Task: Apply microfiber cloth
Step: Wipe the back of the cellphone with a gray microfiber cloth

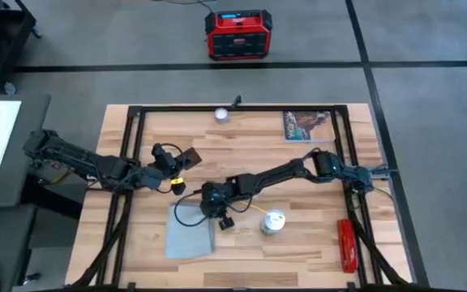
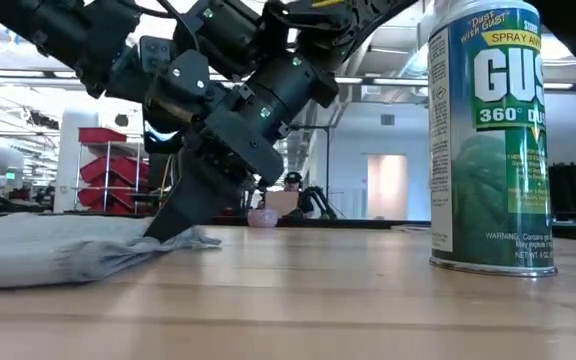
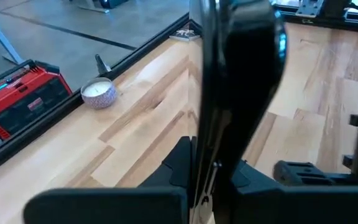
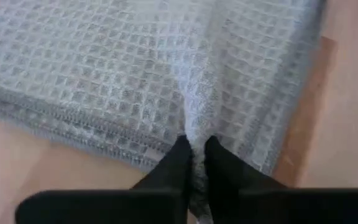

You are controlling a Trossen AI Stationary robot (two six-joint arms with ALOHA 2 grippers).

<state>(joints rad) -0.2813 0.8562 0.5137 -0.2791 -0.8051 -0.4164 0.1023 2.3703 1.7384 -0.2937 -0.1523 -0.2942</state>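
Desk [image 1: 242, 268] wooden. Microfiber cloth [image 1: 190, 229] flat near front edge, left of centre, long axis running front to back. Right gripper [image 4: 193, 148] pinching raised fold at cloth's back right corner. Left gripper [image 3: 202, 163] above desk's left-centre, clamped on upright black phone [image 3: 238, 74].

Grey concrete floor [image 1: 428, 49] crossed by dark tape lines, red and black power station [image 1: 237, 35] standing on it beyond the wooden table [image 1: 298, 251], bright open hall with ceiling lights, red storage bins [image 2: 108, 160] on a rack, pale doorway [image 2: 386, 186] behind.
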